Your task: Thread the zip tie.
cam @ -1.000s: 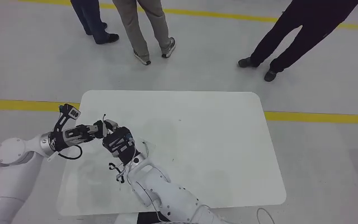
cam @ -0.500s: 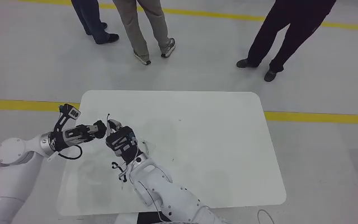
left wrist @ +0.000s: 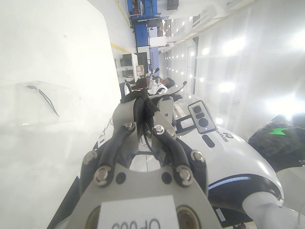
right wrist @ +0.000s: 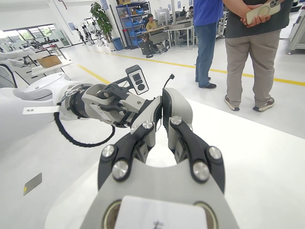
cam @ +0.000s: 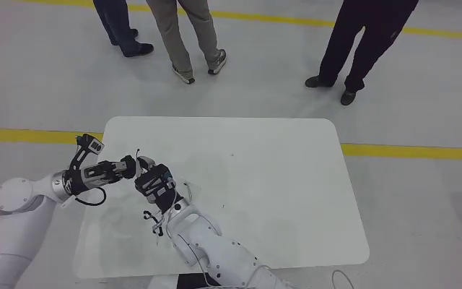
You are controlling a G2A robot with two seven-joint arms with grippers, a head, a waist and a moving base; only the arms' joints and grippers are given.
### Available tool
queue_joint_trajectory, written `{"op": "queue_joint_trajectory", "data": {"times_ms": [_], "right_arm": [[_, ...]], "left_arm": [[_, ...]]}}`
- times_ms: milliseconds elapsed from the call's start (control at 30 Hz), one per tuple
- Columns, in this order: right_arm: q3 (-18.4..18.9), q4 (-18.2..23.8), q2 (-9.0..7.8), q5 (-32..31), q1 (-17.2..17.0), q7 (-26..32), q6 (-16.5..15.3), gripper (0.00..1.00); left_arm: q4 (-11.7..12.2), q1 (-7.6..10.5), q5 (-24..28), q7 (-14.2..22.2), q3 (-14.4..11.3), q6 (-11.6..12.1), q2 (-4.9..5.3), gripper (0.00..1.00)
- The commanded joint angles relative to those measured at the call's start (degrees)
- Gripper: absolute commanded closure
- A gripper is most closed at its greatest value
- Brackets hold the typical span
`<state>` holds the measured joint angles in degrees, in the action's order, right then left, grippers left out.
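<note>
Zip tie (right wrist: 169, 78), thin, black and plastic, stands upright in your right gripper (right wrist: 162, 101). Its fingers are clamped on the strap, and the small head pokes out above their tips. You hold it in the air over the left part of the white rounded table (cam: 274, 188). Your left gripper (right wrist: 153, 108) sits just beside it, tips almost meeting, fingers pressed together. I cannot tell whether they pinch the strap's other end. No closed loop shows, so I judge the threading not yet done: the tail has yet to pass through the head.
</note>
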<state>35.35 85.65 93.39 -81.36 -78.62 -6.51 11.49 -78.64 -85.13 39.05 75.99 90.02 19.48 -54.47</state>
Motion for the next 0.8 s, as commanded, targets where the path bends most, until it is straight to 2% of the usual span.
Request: {"op": "queue_joint_trajectory", "data": {"times_ms": [0, 67, 100, 400, 567, 633, 767], "right_arm": [[0.0, 0.0, -0.02, 0.0, 0.0, 0.1, -0.1, 1.00], [0.0, 0.0, -0.03, 0.1, 0.0, 0.3, -0.1, 0.52], [0.0, 0.0, -0.03, 0.1, 0.0, 0.3, -0.1, 0.00], [1.3, 0.9, -0.73, -2.4, -1.4, -0.6, -0.1, 0.00], [3.0, 1.8, -2.17, -8.6, -3.4, -1.1, -1.9, 0.00], [3.3, 2.0, -3.00, -8.6, -3.2, -2.4, -2.8, 0.00], [3.3, 2.0, -3.00, -8.6, -3.2, -2.4, -2.8, 0.00]], "left_arm": [[0.0, 0.00, 0.0, 0.0, 0.0, 0.0, 0.00, 1.00], [0.0, 0.00, 0.0, 0.0, 0.0, 0.0, 0.00, 1.00], [0.0, 0.00, 0.0, 0.0, 0.0, 0.0, 0.00, 1.00], [0.0, 0.00, 0.0, 0.0, 0.0, 0.0, 0.00, 1.00], [0.0, 0.00, 0.0, 0.0, 0.0, 0.0, 0.00, 1.00], [0.0, 0.00, 0.0, 0.0, 0.0, 0.0, 0.00, 1.00], [0.0, 0.00, 0.0, 0.0, 0.0, 0.0, 0.00, 1.00]]}}
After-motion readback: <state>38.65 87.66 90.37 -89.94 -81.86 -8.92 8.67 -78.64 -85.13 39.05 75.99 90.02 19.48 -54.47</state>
